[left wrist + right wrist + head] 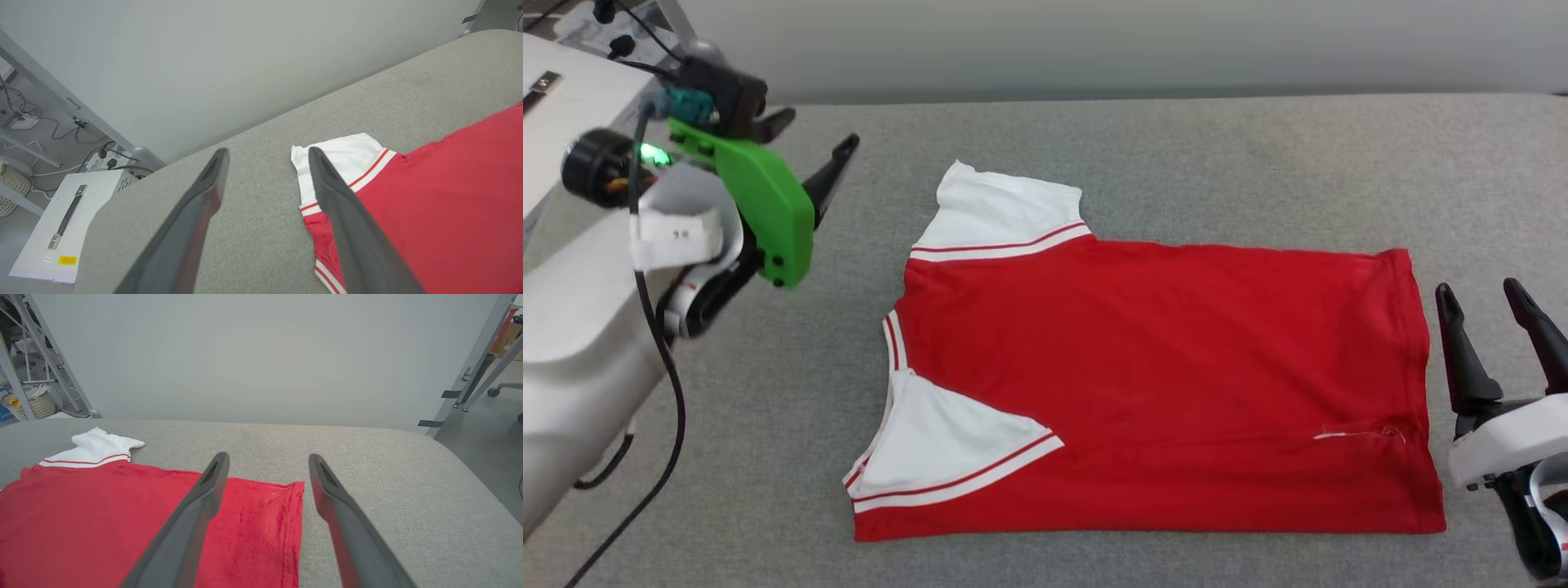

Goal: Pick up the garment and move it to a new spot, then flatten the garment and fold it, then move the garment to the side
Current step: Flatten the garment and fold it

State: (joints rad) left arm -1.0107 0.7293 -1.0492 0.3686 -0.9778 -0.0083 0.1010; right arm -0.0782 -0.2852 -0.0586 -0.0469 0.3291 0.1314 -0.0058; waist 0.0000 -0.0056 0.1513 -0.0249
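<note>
Grey woven cloth covers the table point(1176, 147), with a pale wall point(1094, 41) behind it. Both pairs of jaws stand wide apart with nothing between them. The left gripper point(814, 135) hangs over bare cloth just beside the far white sleeve point(1005, 208). The right gripper point(1478, 287) points out nearly level beside the hem point(1417, 384) without touching it. Between the two lies the garment point(1160, 384), flat, with the collar end toward the left arm, the hem toward the right and the plain red side up. Its near sleeve point(947, 445) is turned in over the red body, while the far one sticks out past the edge. Folding looks part done, and my reading is that the far long edge comes next. Each gripper should pinch one end of that edge, the left at the sleeve seam and the right at the hem corner. Lift low and carry both ends across together at an even pace, so the fold line runs straight and the near side is not dragged out of place
</note>
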